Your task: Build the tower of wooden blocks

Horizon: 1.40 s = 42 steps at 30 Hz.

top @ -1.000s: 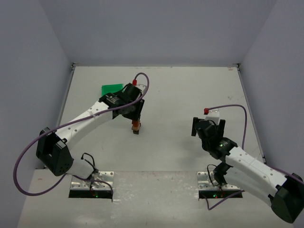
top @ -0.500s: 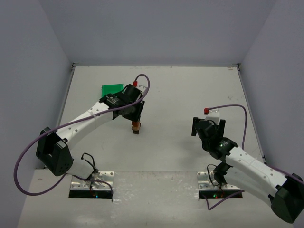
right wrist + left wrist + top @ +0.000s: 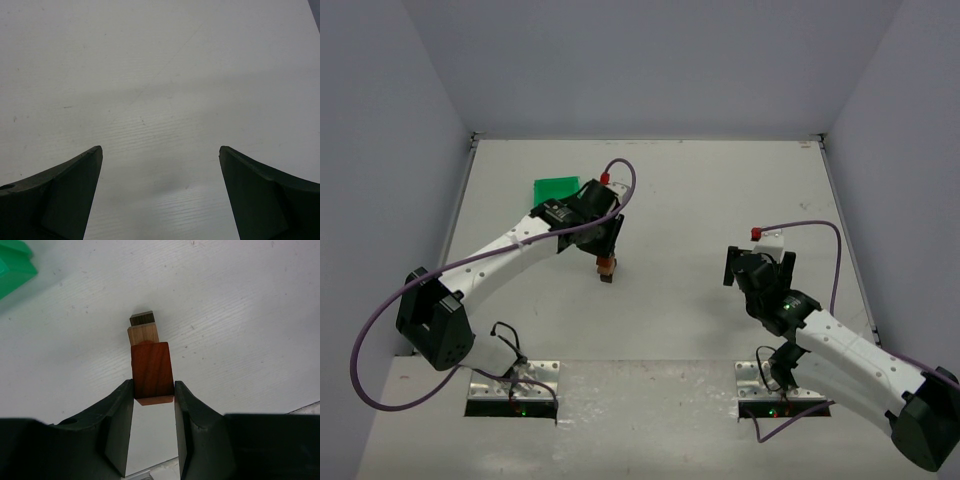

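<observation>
The wood block tower (image 3: 606,268) stands left of the table's middle. In the left wrist view it is a dark block (image 3: 142,318) at the bottom, a tan block (image 3: 143,333) on it and a reddish-brown block (image 3: 152,371) on top. My left gripper (image 3: 605,250) reaches down over the tower. In its own view the left gripper (image 3: 154,386) has its fingertips (image 3: 125,405) pressed on both sides of the reddish-brown block. My right gripper (image 3: 757,263) is open and empty over bare table at the right, as its own view (image 3: 160,152) also shows.
A green plastic bin (image 3: 556,187) sits at the back left, behind the left arm; its corner shows in the left wrist view (image 3: 12,265). White walls enclose the table (image 3: 720,190) on three sides. Two metal base plates lie at the near edge.
</observation>
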### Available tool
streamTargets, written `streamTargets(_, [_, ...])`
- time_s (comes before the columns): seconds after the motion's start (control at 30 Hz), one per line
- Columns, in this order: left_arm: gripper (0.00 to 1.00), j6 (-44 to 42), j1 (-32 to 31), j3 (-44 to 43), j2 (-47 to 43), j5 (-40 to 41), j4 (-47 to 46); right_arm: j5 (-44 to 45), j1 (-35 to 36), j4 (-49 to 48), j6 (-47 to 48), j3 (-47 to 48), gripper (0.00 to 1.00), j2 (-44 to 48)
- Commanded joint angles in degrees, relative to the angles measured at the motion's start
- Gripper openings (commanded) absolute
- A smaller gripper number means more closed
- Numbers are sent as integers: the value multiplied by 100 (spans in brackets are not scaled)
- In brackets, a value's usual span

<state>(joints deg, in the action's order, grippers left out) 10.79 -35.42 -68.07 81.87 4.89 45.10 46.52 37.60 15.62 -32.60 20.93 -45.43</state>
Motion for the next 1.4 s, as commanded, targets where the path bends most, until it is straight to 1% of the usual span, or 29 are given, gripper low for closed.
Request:
streamTargets(0.0, [0,-15,27,58,-22,90,-185,287,-24,-85,-97,131,99,17])
streamTargets(1.37, [0,38,29,39,146,100,-209,331,-23,-85,-89,113,99,17])
